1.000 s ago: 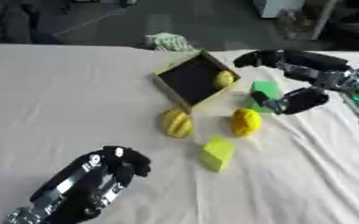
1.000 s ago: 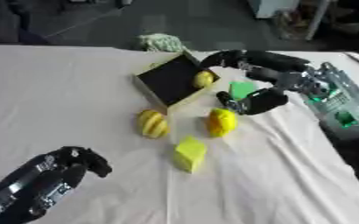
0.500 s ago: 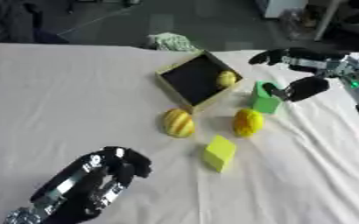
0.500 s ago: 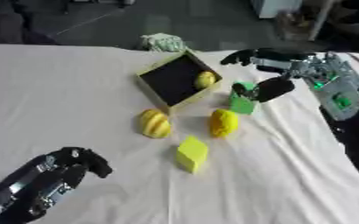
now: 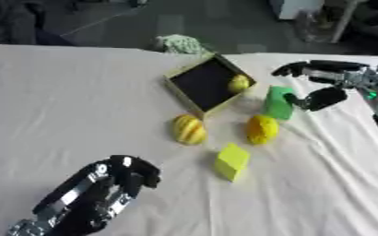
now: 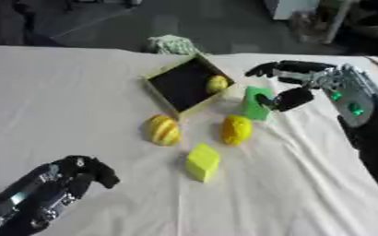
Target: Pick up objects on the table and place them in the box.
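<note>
One yellow fruit (image 5: pixel 239 83) already in box (image 5: pixel 205 83), against its right wall. Four left on table (image 5: pixel 55 101), by my count: green block (image 6: pixel 256 102), yellow fruit (image 6: pixel 236 129), striped fruit (image 6: pixel 163 130), yellow block (image 6: pixel 202 162).

Green block stands upright just right of box, toward table's far right. My right hand (image 6: pixel 305 83) beside it, fingers spread, thumb near block's side; grip not closed. Left hand (image 5: pixel 103 191) idle at near-left corner, fingers curled, holding nothing.

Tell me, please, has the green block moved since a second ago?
Cannot tell. The green block stands beside the box's right corner as before, with the right hand at its side.
</note>
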You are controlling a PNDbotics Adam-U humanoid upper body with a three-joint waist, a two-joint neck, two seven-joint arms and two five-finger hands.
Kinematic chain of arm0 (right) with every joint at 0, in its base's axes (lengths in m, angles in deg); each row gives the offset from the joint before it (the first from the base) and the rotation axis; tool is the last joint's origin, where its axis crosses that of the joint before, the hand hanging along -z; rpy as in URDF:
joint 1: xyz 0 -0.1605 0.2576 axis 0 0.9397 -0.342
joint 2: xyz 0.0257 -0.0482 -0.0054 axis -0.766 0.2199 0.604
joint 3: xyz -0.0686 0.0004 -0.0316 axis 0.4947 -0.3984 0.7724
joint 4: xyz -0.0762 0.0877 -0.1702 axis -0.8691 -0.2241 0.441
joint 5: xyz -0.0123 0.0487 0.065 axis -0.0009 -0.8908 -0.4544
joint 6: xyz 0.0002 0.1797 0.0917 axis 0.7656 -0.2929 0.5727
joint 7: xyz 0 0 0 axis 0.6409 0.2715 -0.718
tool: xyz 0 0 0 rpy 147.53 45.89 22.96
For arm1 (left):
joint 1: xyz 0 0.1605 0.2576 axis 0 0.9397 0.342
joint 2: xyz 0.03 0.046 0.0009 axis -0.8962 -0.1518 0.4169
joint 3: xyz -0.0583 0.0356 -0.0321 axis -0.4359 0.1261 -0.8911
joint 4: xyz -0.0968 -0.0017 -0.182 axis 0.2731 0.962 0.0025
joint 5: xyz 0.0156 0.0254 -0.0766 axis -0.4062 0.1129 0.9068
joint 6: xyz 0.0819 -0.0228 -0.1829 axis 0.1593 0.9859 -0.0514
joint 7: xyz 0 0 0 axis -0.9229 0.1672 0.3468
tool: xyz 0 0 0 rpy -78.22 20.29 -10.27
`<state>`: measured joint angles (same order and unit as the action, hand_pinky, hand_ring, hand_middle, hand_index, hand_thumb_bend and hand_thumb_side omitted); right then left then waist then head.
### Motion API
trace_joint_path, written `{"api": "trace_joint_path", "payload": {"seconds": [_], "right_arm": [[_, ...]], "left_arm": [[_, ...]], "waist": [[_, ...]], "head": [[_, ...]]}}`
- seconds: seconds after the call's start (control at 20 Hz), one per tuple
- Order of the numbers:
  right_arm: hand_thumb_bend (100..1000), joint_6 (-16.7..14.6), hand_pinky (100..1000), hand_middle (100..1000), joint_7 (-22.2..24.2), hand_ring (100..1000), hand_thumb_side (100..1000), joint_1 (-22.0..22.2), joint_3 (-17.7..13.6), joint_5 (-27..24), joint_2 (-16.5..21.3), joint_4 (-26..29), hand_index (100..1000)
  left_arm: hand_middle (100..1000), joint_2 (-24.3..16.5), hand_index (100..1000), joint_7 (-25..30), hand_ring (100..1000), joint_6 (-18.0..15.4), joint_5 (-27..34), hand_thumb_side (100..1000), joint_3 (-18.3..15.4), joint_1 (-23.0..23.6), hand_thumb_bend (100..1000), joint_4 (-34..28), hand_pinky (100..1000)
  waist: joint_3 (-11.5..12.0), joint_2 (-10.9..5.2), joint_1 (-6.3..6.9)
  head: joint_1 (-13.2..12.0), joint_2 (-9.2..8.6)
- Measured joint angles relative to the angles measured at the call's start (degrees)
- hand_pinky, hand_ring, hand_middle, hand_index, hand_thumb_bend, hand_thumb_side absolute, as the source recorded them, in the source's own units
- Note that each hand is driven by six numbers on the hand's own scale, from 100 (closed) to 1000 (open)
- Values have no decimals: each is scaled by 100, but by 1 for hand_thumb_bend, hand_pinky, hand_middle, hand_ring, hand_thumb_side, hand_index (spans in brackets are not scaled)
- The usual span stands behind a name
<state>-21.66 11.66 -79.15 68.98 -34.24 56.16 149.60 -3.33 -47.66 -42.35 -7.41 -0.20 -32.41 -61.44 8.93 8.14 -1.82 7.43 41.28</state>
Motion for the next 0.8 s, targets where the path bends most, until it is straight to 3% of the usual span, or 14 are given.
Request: {"api": "trace_joint_path", "payload": {"seconds": [0.25, 0.8], "right_arm": [[100, -214, 950, 976, -276, 980, 489, -25, -63, 434, -58, -477, 1000], [100, -290, 948, 976, -957, 978, 465, -90, -141, 1024, -151, -881, 1000]], "left_arm": [[547, 0, 739, 0, 710, 0, 0, 692, 0, 0, 100, 0, 722], [547, 1, 738, -3, 709, -4, 0, 690, 0, -2, 100, 0, 721]], "waist": [[1, 0, 12], [19, 1, 31]], "head": [[-1, 0], [-1, 0]]}}
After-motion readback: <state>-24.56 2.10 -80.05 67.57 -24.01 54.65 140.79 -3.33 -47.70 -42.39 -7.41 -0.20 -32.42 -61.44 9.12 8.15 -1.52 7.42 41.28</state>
